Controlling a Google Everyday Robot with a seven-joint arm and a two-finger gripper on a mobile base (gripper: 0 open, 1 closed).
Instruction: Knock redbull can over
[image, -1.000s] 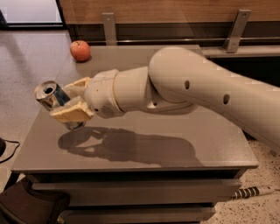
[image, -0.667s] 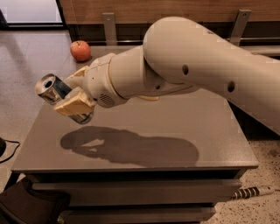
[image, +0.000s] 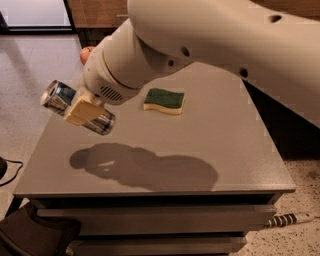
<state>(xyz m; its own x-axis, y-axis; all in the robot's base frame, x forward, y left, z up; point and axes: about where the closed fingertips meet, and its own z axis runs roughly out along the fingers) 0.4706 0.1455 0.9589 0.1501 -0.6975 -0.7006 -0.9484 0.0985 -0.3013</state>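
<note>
Although the can is tipped far over, I would not call the job done yet, because it is up in the air and not lying on the worktop. My claw is pinching the can around its middle, with one tan finger across the front of it. The can hangs over the left side of the worktop, near the left edge. Its shiny top points up and to the left, and its bottom points down and to the right. I can see a dark shadow on the worktop below, apart from the can, so I think the can is not touching the worktop. The big white arm reaches in from the top right and fills much of my view. A green and yellow sponge lies flat near the middle of the worktop, to the right of the can and not touching it. A bit of an apple peeks out behind the arm. I think the tipping part is mostly done. What is left, I think, is to bring the can down until it lies on its side, then let go. It is round and close to the left edge, so it could roll off.
</note>
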